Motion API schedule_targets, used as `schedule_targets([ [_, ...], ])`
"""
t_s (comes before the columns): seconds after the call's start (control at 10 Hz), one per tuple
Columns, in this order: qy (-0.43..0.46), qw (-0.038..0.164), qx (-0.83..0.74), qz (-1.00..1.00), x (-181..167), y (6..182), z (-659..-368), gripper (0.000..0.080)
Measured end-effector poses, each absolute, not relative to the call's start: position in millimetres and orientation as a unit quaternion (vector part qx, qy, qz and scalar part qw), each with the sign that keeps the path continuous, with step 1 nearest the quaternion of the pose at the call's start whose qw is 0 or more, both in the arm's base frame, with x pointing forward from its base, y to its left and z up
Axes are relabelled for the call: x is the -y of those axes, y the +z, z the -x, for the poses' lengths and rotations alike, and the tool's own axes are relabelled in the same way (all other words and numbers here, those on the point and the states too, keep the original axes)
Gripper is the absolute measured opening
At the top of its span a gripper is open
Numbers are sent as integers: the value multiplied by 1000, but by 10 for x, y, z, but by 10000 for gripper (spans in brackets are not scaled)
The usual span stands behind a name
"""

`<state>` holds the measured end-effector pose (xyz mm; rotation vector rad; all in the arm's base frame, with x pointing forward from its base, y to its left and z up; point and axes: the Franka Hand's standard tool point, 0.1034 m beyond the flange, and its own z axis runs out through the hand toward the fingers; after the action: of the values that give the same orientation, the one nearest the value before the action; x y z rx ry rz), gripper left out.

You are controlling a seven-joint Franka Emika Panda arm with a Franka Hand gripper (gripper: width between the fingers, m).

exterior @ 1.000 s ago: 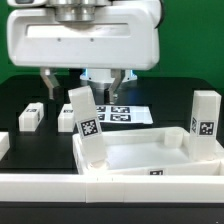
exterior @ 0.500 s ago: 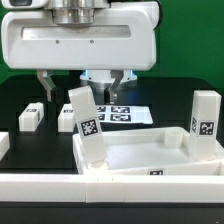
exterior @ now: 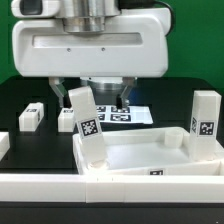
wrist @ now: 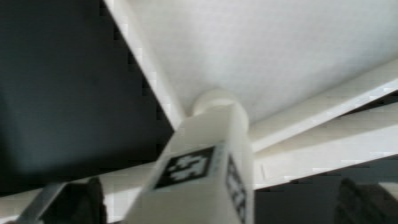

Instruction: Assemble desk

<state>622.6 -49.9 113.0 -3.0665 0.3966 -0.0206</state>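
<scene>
Gripper (exterior: 88,92) hangs, fingers spread, over tilted leg (exterior: 88,128) at tabletop (exterior: 150,152) corner; marker board (exterior: 128,116) behind

A plain green backdrop (exterior: 195,50) stands behind a matte black table (exterior: 15,95) (softly, evenly lit); a white border rail (exterior: 40,186) runs along its near edge.

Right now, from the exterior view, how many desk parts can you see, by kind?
Legs: 5 (tilted leg, upright leg, two lying legs, half-hidden leg)
Tabletop panel: 1
Total: 6
</scene>
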Motion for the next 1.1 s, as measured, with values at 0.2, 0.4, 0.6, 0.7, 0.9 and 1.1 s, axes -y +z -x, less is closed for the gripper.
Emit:
schedule_targets([
  [0.2,-8,21,-130,991,502,1213,-6302,649],
  [0.4,-11,21,-133,991,546,1243,-6331,649],
  [0.6,-10,21,-134,991,550,1238,-6332,649],
  [0.7,-9,22,-137,990,596,1268,-6357,649],
  [0.9,-8,22,-138,990,543,1212,-6354,649],
  [1.1,-7,22,-150,988,546,1206,-6351,649],
])
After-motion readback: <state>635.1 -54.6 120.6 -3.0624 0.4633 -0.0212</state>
